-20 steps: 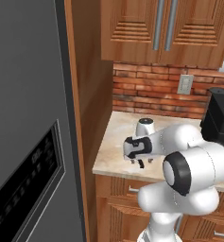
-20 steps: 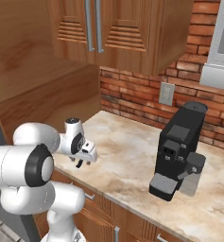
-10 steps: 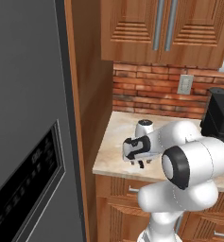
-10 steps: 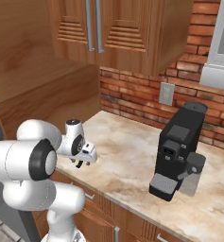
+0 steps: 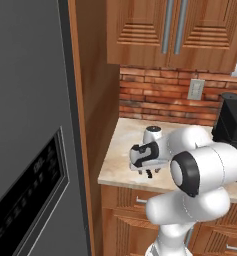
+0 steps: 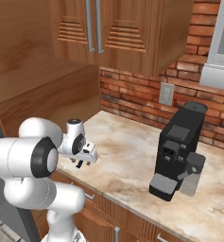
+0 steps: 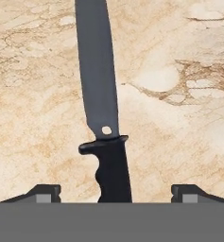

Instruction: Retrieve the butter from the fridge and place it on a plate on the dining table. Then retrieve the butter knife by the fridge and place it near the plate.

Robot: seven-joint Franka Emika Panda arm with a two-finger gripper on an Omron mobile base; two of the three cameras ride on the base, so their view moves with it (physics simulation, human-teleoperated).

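Jaws spread wide, hung low over butter knife (image 7: 105,118), which lay flat on marbled tabletop (image 6: 132,156) w/ handle between the fingertips (image 7: 42,193), just right of fridge (image 5: 25,125).

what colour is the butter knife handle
Black, below a grey blade; the butter knife lies on the beige marbled counter. Best seen in the hand view.

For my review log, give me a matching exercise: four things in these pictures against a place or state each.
Things:
1. knife
2. coffee machine
3. pincer
4. fridge

Places or states:
A. black, standing by the brick wall
B. open, above the handle
C. door closed, left of the counter
D. lying flat on the counter

Pairs: 1-D, 2-A, 3-B, 4-C
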